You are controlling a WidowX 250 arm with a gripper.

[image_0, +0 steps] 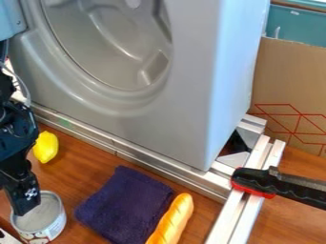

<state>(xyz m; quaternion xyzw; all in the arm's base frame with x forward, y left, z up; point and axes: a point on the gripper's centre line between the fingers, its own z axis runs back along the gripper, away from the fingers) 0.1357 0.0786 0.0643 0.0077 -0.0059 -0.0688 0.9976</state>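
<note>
By the black gripper (24, 205), of which it cannot be told if the jaws are open or closed, the open can (53, 224) is partly covered, while the lemon (45, 147) is seen near the jaws, and the purple cloth (125, 205) farther away.

The arm (18, 131) is black, with a bulky, uneven body of ridges and notches. Thin grey and dark cables (24, 90) curve along its upper part. The lower part is a blocky, straight-edged black piece (23, 190) bearing a small, broken-up white marking (30, 193).
</note>
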